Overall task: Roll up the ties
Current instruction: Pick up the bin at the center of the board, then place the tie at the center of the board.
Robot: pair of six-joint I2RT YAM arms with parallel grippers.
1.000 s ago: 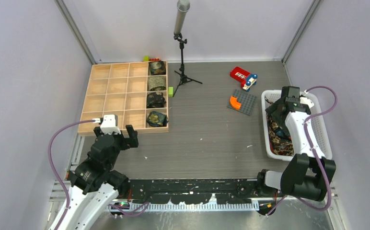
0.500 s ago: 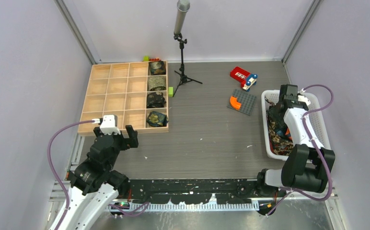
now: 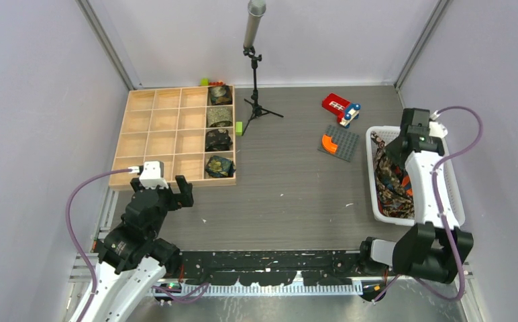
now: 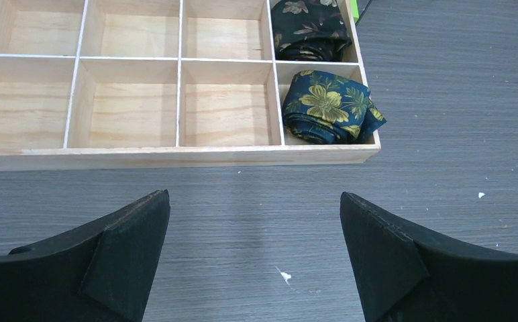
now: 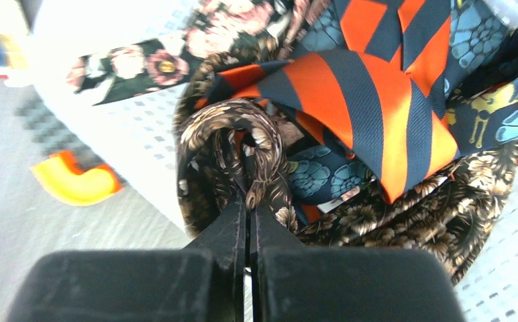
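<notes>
Left arm (image 3: 139,221) low, left fingers (image 4: 119,255) spread wide — right arm (image 3: 423,181) extended, right fingers (image 5: 233,231) pinched tight

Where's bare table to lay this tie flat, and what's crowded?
Widest bare table lies between the wooden tray and white basket, nearer than the grey baseplate. The tray's three left columns are empty. Crowded: the basket's ties, the baseplate and red toy.

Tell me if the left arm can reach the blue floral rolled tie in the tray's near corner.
Probably yes. The left gripper hangs open just short of the wooden tray, with nothing between them, and the blue floral tie sits uncovered in the near right compartment.
</notes>
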